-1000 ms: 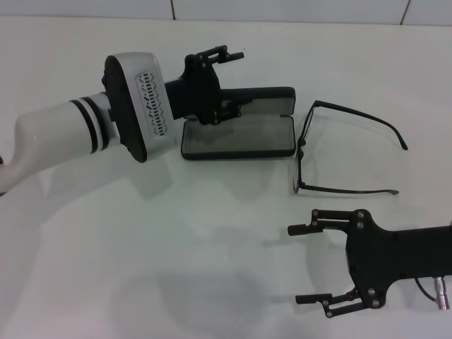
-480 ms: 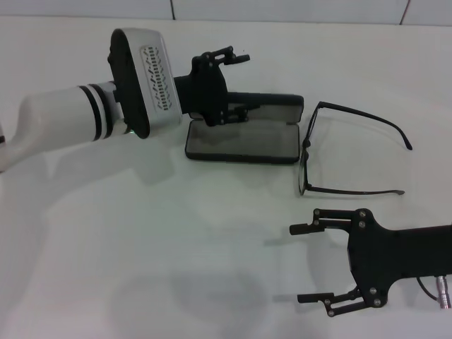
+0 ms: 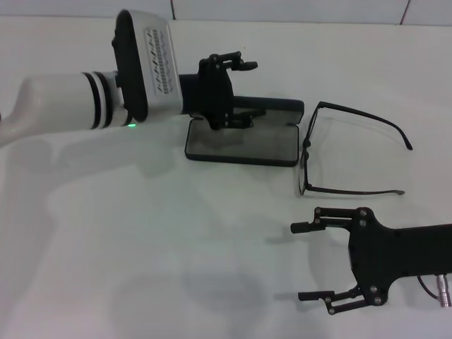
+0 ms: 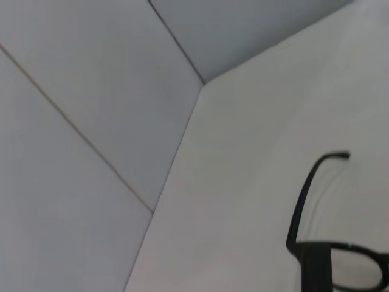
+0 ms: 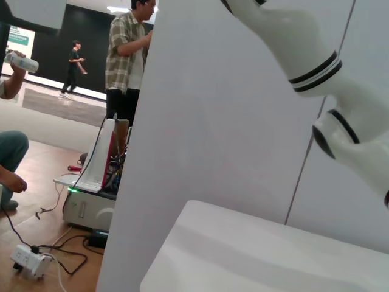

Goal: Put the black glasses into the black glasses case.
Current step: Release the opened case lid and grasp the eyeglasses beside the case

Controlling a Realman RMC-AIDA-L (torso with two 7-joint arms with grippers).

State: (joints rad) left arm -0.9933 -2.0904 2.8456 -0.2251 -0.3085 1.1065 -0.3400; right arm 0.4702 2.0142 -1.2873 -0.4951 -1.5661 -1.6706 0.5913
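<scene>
Glasses (image 3: 332,152) lie unfolded on the white table (image 3: 176,240), lenses just beside the right end of the case (image 3: 244,141), temple arms stretched away from it toward the right. Neither gripper touches them.

The left gripper (image 3: 233,92) hangs over the open case, near its left end, fingers spread with nothing between them. One finger (image 3: 236,63) sticks out above the raised lid; the lower one sits in front of the lid and hides part of it, so I cannot tell whether it touches the case. The arm's white housing (image 3: 145,67) also covers the table behind the case's left side.

The right gripper (image 3: 311,261) hovers near the front edge of the table, well clear of the glasses, fingers wide apart and empty. Its arm is cut off at the picture's right edge.

The left wrist camera catches only one corner of the frame and a single temple (image 4: 310,194) against the table and wall. The right wrist camera shows the room beyond, with people standing, and none of the work.
</scene>
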